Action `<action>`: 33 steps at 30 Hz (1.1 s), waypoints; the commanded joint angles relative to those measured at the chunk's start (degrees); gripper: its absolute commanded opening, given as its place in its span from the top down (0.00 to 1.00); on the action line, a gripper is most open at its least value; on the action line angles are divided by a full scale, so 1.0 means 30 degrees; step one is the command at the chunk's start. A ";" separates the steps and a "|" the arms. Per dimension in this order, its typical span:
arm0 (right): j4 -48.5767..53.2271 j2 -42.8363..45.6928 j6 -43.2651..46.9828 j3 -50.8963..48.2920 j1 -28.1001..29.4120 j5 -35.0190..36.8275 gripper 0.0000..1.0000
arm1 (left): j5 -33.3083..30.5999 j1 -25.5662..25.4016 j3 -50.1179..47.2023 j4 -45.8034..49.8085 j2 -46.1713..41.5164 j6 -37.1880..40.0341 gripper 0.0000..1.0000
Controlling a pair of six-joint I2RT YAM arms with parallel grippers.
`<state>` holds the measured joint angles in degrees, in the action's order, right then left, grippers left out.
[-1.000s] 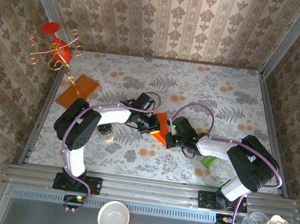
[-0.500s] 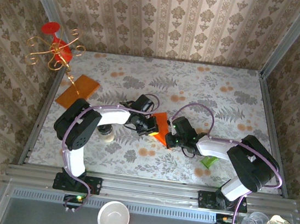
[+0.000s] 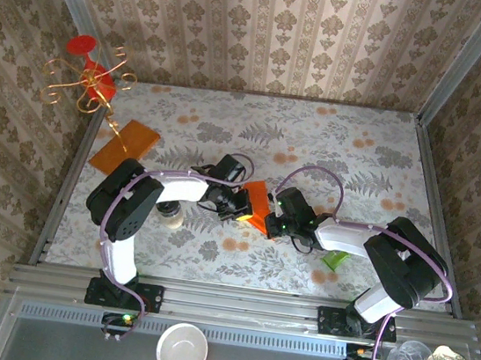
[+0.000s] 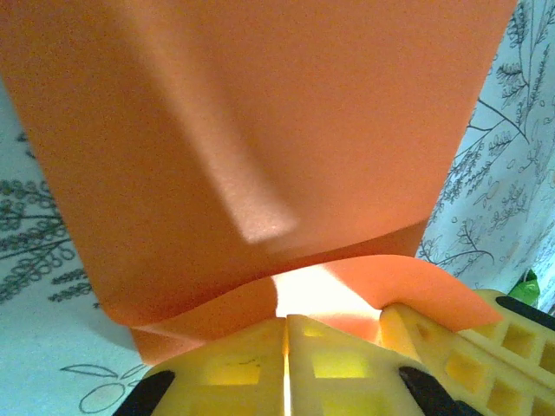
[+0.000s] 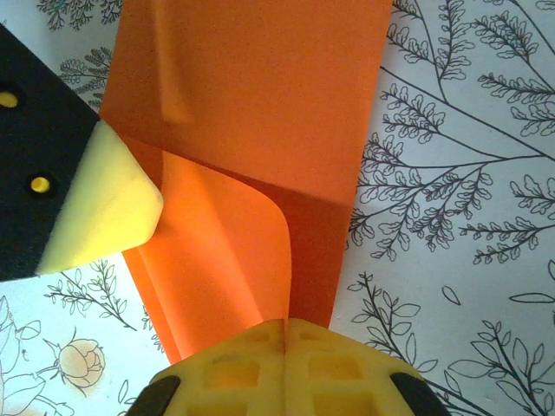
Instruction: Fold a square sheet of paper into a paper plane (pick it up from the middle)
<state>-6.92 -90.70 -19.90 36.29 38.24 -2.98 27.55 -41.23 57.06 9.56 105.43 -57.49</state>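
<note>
Nearest our right wrist camera, the right gripper (image 5: 284, 334) has its fingers pressed together, pinching a curled flap of the paper (image 5: 260, 87). The paper is bright orange and folded in layers along a sharp crease. Our left wrist view adds the left gripper (image 4: 286, 328), its fingers closed on the paper's bowed near edge. From above, we see the paper mid-table (image 3: 358, 160) between both grippers, and a duller amber sheet (image 3: 124, 145) farther off to the left.
</note>
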 commanded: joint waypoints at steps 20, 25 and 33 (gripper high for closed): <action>0.4987 0.3515 -0.3301 0.1644 -0.0527 0.1653 0.60 | -0.0745 -0.0069 -0.1161 0.0240 0.0117 -0.0580 0.90; 0.5705 0.4090 -0.4059 0.2073 -0.0504 -0.1565 0.68 | -0.0698 -0.0080 -0.1134 0.0183 -0.0088 -0.0644 0.90; 0.5903 0.2028 -0.3471 0.3049 0.0280 -0.3770 0.87 | -0.0629 -0.0197 -0.0884 0.0263 -0.0133 -0.0621 0.91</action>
<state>8.60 -82.24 -30.48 43.33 38.54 -10.31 27.64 -41.28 55.40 7.42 105.14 -58.54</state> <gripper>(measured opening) 0.142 0.095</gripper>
